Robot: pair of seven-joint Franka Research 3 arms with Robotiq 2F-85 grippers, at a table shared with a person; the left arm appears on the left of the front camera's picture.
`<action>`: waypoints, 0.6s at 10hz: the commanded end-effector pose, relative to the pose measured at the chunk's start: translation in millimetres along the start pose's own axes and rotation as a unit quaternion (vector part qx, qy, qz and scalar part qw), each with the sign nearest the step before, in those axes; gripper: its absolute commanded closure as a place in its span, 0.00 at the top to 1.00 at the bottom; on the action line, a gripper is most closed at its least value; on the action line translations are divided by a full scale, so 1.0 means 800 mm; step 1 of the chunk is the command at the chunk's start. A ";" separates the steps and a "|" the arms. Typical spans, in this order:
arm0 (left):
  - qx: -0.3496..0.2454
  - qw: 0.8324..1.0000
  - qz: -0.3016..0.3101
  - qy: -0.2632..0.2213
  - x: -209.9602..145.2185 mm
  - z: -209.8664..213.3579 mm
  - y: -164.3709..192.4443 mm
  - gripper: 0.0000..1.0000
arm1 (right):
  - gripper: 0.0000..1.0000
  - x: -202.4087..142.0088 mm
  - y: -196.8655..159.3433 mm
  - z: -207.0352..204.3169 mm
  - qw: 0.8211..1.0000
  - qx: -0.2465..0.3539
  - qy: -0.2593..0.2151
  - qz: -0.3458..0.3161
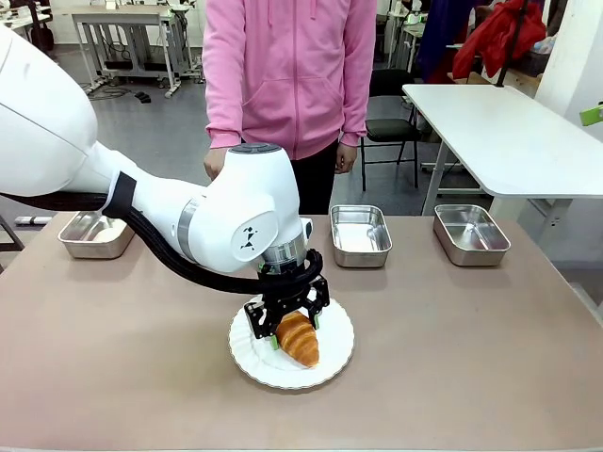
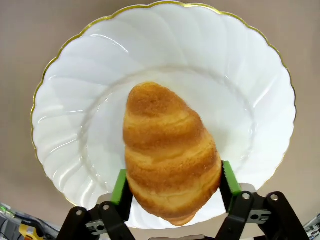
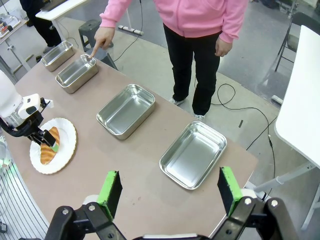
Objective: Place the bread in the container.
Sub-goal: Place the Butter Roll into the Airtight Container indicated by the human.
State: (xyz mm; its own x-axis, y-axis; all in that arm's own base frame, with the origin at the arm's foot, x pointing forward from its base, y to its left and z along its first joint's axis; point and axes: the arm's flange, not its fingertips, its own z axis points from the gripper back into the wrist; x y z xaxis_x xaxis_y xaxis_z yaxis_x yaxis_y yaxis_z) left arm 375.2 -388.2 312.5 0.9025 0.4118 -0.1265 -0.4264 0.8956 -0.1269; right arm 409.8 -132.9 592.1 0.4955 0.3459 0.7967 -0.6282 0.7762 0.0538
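The bread is a golden-brown croissant lying on a round white plate at the front middle of the table. My left gripper reaches down onto it. In the left wrist view its green pads press both sides of the bread over the plate. My right gripper hangs open high above the table. Several steel containers stand along the far edge. A person's finger points into the second one from the left end.
Other steel trays line the far edge; my left arm hides one in the front view. The person in a pink top stands at the far side. A white table is behind on the right.
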 end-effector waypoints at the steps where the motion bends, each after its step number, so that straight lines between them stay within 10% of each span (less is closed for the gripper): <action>1: 0.008 1.000 -0.004 -0.003 0.003 -0.003 -0.002 0.60 | 1.00 -0.001 -0.002 -0.001 1.000 0.006 -0.012 0.010; 2: 0.010 1.000 -0.004 -0.002 0.004 -0.004 -0.001 0.74 | 1.00 -0.001 -0.002 -0.001 1.000 0.006 -0.012 0.010; 3: 0.012 1.000 -0.003 -0.002 0.004 -0.004 -0.001 0.41 | 1.00 -0.001 -0.002 -0.001 1.000 0.006 -0.012 0.010; 6: 0.002 1.000 0.001 0.001 0.002 -0.001 0.001 0.55 | 1.00 -0.001 -0.002 -0.001 1.000 0.006 -0.012 0.010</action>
State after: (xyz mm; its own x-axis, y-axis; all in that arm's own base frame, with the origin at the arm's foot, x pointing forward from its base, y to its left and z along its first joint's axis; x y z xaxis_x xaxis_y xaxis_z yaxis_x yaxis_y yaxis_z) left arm 377.4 -387.4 313.1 0.9016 0.4137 -0.1260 -0.4283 0.8948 -0.1264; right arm 409.8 -132.9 592.1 0.4953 0.3461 0.7968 -0.6284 0.7761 0.0536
